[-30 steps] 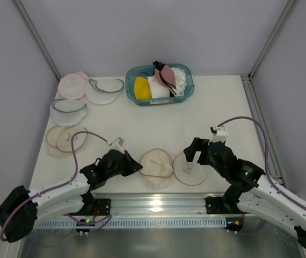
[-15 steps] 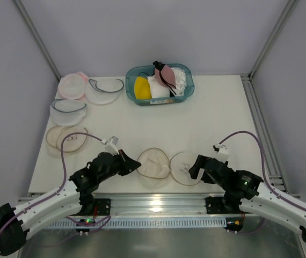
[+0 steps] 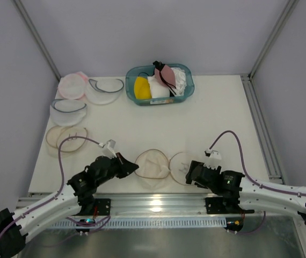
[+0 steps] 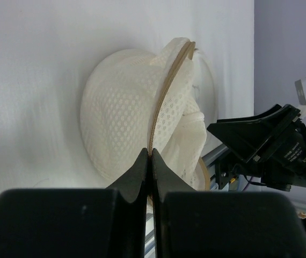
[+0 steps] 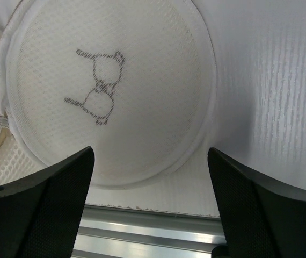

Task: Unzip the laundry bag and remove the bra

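Robot arms [image 3: 51, 196] [image 3: 274, 189]: 2. Basket [image 3: 161, 101]: 1. Inside: yellow bra [image 3: 141, 87] 1, mauve bra [image 3: 167, 74] 1, white bras [image 3: 159, 90], count unclear. Blue-rimmed mesh rounds [image 3: 106, 88] [image 3: 68, 110]: 2. Pink mesh round [image 3: 71, 85]: 1. Tan-rimmed: laundry bag [image 3: 153, 164] plus three more [image 3: 64, 140], about 4.

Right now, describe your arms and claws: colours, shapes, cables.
The left arm and right arm are white shells with black joints. A mauve cable loops over each to a small white plug. The left claw and right claw are matte black wedges.

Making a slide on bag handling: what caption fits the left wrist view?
Left gripper shut on the tan rim of the white mesh laundry bag lying on the table.
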`<state>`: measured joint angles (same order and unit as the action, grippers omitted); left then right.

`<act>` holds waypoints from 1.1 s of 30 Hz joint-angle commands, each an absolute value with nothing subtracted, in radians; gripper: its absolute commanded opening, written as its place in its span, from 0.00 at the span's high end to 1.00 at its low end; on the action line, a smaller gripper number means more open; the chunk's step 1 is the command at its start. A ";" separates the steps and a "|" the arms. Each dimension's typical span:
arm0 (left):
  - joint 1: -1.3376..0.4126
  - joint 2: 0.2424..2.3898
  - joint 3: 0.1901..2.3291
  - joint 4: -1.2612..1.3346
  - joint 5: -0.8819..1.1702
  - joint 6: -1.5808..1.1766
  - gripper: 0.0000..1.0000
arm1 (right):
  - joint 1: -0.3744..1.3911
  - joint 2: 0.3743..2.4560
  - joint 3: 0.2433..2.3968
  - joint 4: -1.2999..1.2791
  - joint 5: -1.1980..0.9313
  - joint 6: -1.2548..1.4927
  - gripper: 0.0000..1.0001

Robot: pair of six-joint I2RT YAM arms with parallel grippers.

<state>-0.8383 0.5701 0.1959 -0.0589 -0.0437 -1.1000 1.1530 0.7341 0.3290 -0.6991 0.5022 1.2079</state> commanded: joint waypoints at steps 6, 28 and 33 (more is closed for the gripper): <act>-0.839 0.558 0.164 -0.032 -0.069 -1.111 1.00 | 1.161 0.756 0.259 -0.575 0.564 1.278 0.39; -0.839 0.821 0.304 0.129 -0.046 -1.072 1.00 | 1.161 0.599 0.642 -0.662 0.770 0.744 0.96; -0.839 0.955 0.414 0.169 -0.031 -1.045 1.00 | 1.163 0.698 0.820 -0.788 0.935 0.716 0.96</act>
<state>-0.8383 0.9058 0.3351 0.0765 -0.0399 -1.0859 1.1568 0.6613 0.7330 -0.7067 0.7792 0.7853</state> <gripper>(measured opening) 0.006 0.040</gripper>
